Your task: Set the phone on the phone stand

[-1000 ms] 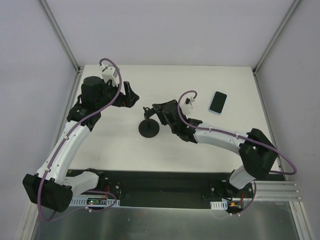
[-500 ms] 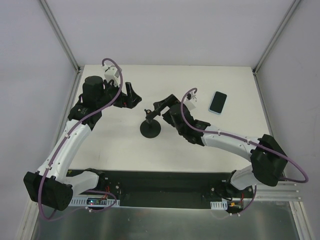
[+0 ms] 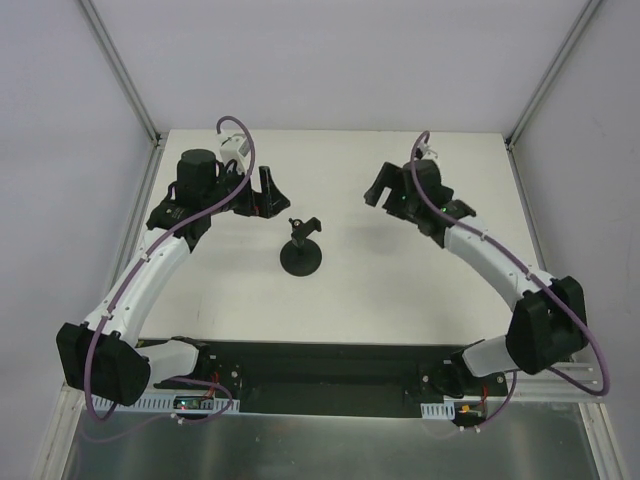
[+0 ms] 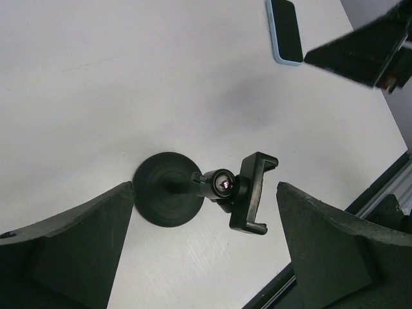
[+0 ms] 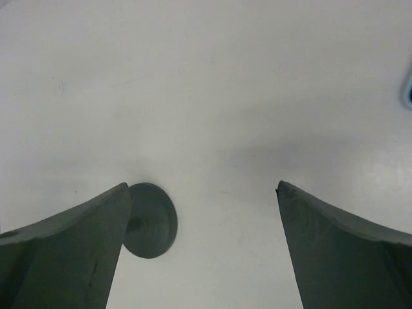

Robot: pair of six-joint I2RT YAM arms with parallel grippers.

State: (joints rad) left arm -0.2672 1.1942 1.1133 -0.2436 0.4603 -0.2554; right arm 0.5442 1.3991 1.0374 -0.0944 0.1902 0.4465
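Observation:
The phone stand stands upright mid-table on its round base, its cradle empty. In the left wrist view the stand lies below and between my open fingers, cradle tilted right. My left gripper hovers open just left and behind the stand. My right gripper is open, empty, and apart from the stand at back right. The phone, black screen with a light blue rim, lies flat on the table; the right arm hides it in the top view. The right wrist view shows the stand's base beside the left finger.
The white table is enclosed by grey walls with metal corner posts. A black mounting plate with both arm bases runs along the near edge. The right gripper shows blurred in the left wrist view near the phone.
My right gripper has let go of the stand, opened wide and swung back and right, now covering the phone from above. The left gripper edged right toward the stand.

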